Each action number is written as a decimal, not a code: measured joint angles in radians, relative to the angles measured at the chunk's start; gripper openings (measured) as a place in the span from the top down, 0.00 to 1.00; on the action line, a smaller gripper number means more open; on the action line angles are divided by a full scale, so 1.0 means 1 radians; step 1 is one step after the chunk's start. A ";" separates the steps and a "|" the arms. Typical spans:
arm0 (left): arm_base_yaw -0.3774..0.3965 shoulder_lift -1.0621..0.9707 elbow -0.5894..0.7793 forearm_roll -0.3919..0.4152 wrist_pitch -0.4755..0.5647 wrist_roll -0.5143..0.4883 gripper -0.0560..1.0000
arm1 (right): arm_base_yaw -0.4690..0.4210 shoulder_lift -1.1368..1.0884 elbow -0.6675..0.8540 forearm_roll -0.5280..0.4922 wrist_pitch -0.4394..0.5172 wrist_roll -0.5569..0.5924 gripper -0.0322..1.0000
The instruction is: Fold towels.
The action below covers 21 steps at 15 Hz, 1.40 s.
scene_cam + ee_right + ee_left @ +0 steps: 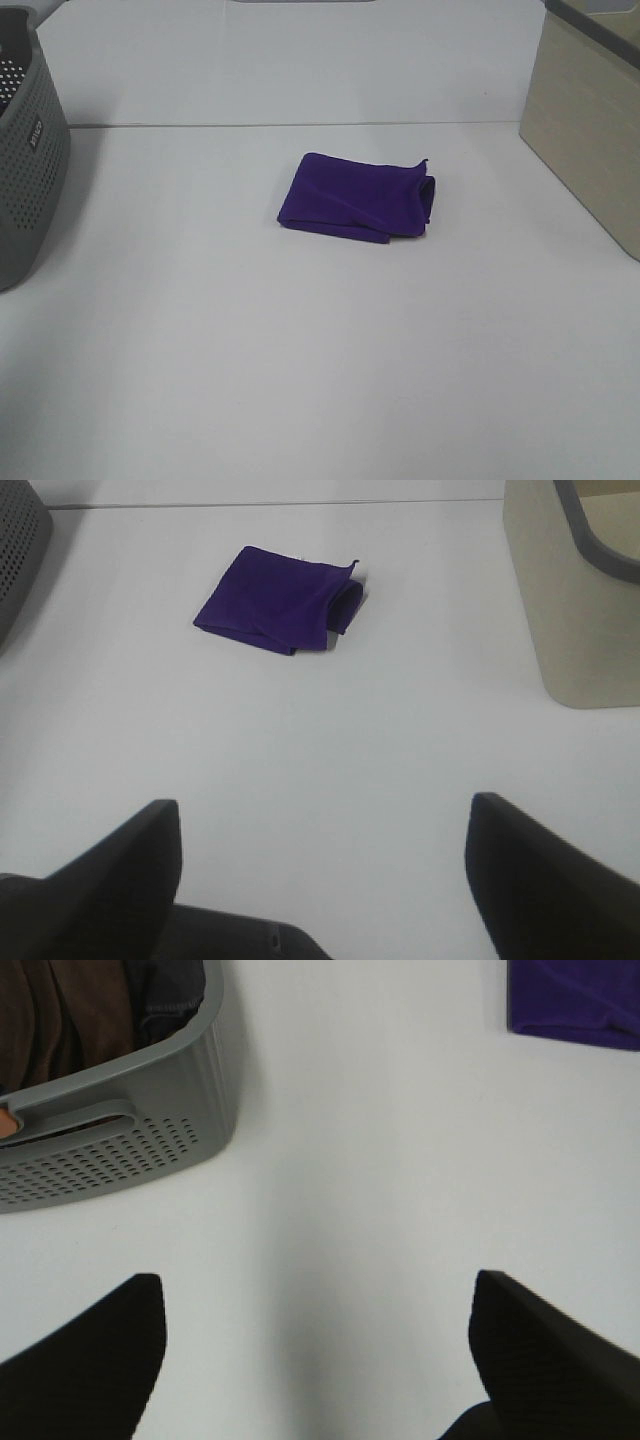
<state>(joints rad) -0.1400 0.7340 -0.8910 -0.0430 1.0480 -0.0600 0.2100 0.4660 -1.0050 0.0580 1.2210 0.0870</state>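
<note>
A deep purple towel point(357, 197) lies folded into a small rectangle on the white table, a little right of centre toward the back. Neither arm shows in the exterior high view. In the right wrist view the towel point(280, 600) lies well ahead of my right gripper point(320, 855), whose black fingers stand wide apart with nothing between them. In the left wrist view only a corner of the towel point(575, 1002) shows at the frame's edge, far from my left gripper point(318, 1345), which is open and empty over bare table.
A grey perforated basket point(28, 150) stands at the left edge of the table; brown and dark cloth lies inside the basket point(120, 1150). A beige bin point(590, 130) stands at the right edge. The white tabletop point(300, 340) spreads in front of the towel.
</note>
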 joint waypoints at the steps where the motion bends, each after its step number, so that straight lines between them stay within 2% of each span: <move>1: 0.000 -0.134 0.068 0.008 -0.018 0.011 0.23 | 0.000 -0.076 0.060 0.000 0.001 0.000 0.22; 3: 0.000 -0.303 0.154 0.026 -0.021 0.022 0.23 | 0.000 -0.174 0.148 -0.006 0.002 -0.001 0.22; 6: 0.000 -0.583 0.248 0.043 0.032 0.023 0.23 | 0.000 -0.319 0.257 -0.018 0.004 -0.007 0.22; 8: 0.000 -0.737 0.318 0.027 0.062 0.036 0.23 | 0.000 -0.458 0.329 -0.033 0.005 -0.069 0.22; 10: 0.000 -0.739 0.360 -0.016 0.065 0.079 0.23 | 0.000 -0.471 0.370 -0.040 0.006 -0.093 0.22; 12: 0.000 -0.740 0.391 -0.045 0.021 0.112 0.23 | 0.000 -0.471 0.446 -0.051 -0.003 -0.131 0.22; 15: 0.000 -0.740 0.394 -0.045 0.011 0.103 0.23 | 0.000 -0.471 0.491 -0.049 -0.133 -0.139 0.22; 18: 0.007 -0.740 0.394 -0.048 0.009 0.101 0.23 | 0.000 -0.471 0.504 -0.048 -0.158 -0.140 0.22; 19: 0.021 -0.740 0.394 -0.048 0.009 0.101 0.23 | 0.000 -0.471 0.504 -0.048 -0.158 -0.140 0.22; 21: 0.150 -0.740 0.394 -0.048 0.009 0.101 0.23 | 0.000 -0.471 0.504 -0.048 -0.158 -0.140 0.22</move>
<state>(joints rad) 0.0100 -0.0060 -0.4970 -0.0910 1.0570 0.0410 0.2100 -0.0050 -0.5010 0.0100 1.0630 -0.0530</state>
